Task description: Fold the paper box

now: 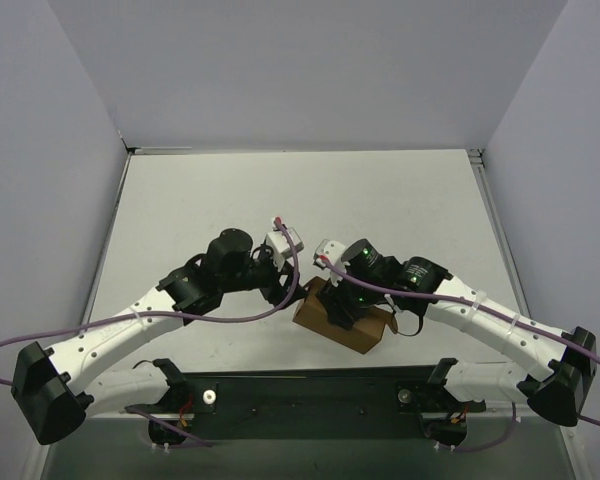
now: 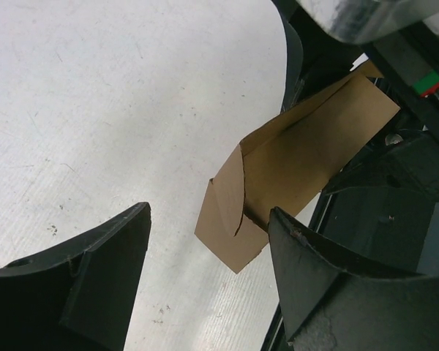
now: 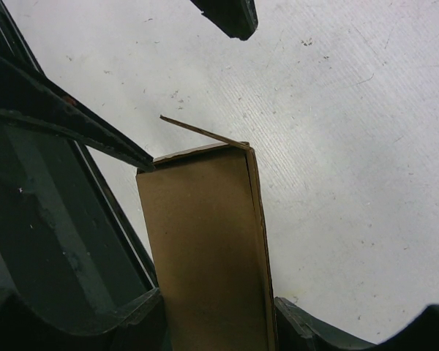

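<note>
As far as the right wrist view lets me judge, the right gripper is clamped on the box. A finger presses each long side, and the brown cardboard runs straight out ahead from between them. At the end farthest from that gripper a thin flap stands ajar, lifted off the top edge. Further ahead I see one finger of the other arm above the white desk.

The left gripper is wide open and holds nothing. One end of the box pokes into the gap ahead of its fingers, closer to the one on the right of its wrist view. I cannot tell whether it touches that finger.

From above, the box sits under the right gripper, slanted across the desk, with the left gripper just beside its end. I cannot tell whether the box rests on the desk.
</note>
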Robot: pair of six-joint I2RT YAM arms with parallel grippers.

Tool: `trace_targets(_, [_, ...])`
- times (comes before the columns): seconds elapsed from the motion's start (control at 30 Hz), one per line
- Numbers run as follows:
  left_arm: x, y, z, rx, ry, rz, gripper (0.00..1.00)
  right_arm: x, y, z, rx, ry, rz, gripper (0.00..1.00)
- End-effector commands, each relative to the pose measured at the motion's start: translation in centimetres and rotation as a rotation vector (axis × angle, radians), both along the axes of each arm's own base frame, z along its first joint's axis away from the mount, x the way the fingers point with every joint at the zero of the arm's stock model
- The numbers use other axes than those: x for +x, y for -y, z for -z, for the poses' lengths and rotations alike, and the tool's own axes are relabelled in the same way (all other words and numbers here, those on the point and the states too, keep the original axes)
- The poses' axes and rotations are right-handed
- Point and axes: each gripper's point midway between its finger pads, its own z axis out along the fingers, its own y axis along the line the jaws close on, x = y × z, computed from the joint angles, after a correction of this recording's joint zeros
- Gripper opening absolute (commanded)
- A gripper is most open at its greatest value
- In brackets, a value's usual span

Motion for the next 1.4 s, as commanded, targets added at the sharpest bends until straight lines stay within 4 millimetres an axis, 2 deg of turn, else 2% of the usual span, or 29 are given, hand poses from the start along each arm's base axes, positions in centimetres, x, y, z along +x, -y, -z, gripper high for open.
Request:
trace_targets(0.0, [0.5, 1.1, -1.4, -0.041, 0.024, 0.012, 0.73, 0.3, -0.2, -0.7, -0.008, 0.025, -0.011, 0.41])
trace_targets(0.17, [1.2, 1.8, -1.1, -0.029, 0.001, 0.001, 0.64, 0.3, -0.1, -0.8, -0.007, 0.031, -0.005, 0.41])
trace_targets(0.5, [1.2, 2.9, -1.2, -0.055, -0.022, 0.019, 0.49, 0.5, 0.1, 0.2, -0.044, 0.025, 0.0, 0.41])
trace_targets(0.73, [1.4, 2.4, -1.0, -0.041, -0.022, -0.009, 0.53, 0.8, 0.3, 0.6, -0.068, 0.029, 0.008, 0.41])
trace_targets(0.87, [1.3, 2.4, -0.9, -0.042, -0.023, -0.01, 0.5, 0.9, 0.1, 0.7, -0.069, 0.028, 0.006, 0.41])
trace_targets(0.93, [1.3, 2.6, -0.7, -0.04, -0.029, -0.002, 0.46, 0.9, 0.1, 0.7, -0.072, 0.026, 0.006, 0.41])
trace_targets(0.97, [1.3, 2.6, -0.9, -0.046, -0.026, -0.002, 0.39, 0.9, 0.1, 0.8, -0.074, 0.026, 0.007, 0.41])
trace_targets(1.13, [1.2, 2.9, -1.5, -0.082, -0.033, -0.006, 0.31, 1.1, 0.2, 1.1, -0.087, 0.028, 0.012, 0.4])
trace_targets(1.37, [0.9, 3.4, 0.0, -0.061, -0.103, -0.033, 0.14, 1.7, 0.5, 1.3, -0.1, 0.055, 0.043, 0.39])
